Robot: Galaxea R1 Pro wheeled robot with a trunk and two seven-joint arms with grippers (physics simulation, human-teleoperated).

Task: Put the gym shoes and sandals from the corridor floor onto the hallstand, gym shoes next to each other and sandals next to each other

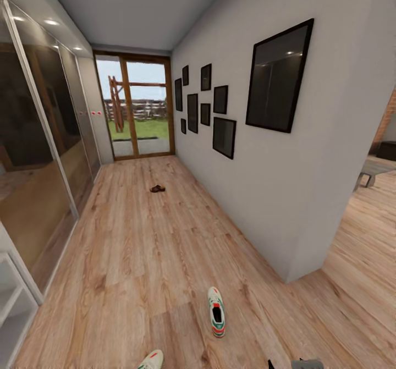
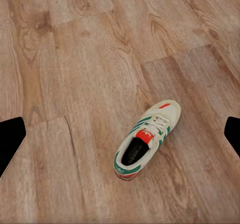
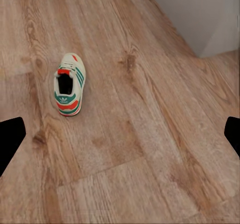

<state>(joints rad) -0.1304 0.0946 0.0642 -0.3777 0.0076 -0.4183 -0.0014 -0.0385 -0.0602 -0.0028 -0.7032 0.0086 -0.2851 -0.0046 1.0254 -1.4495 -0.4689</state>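
One white gym shoe (image 1: 216,312) with green stripes lies on the corridor floor (image 1: 165,259) near the wall corner. A second gym shoe (image 1: 151,361) peeks in at the head view's lower edge. Far down the corridor lie the dark brown sandals (image 1: 157,188), close together. A slice of the white hallstand (image 1: 10,297) shows at the lower left. My left gripper (image 2: 120,136) hangs open above a gym shoe (image 2: 145,141), well clear of it. My right gripper (image 3: 120,136) is open too, with a gym shoe (image 3: 69,83) lying ahead and off to one side.
Mirrored sliding wardrobe doors (image 1: 38,154) line the left side. On the right a white wall (image 1: 264,165) with black frames ends in a corner (image 1: 291,275), with another room beyond it. A glass door (image 1: 137,110) closes the far end. A bit of my right arm (image 1: 305,363) shows low down.
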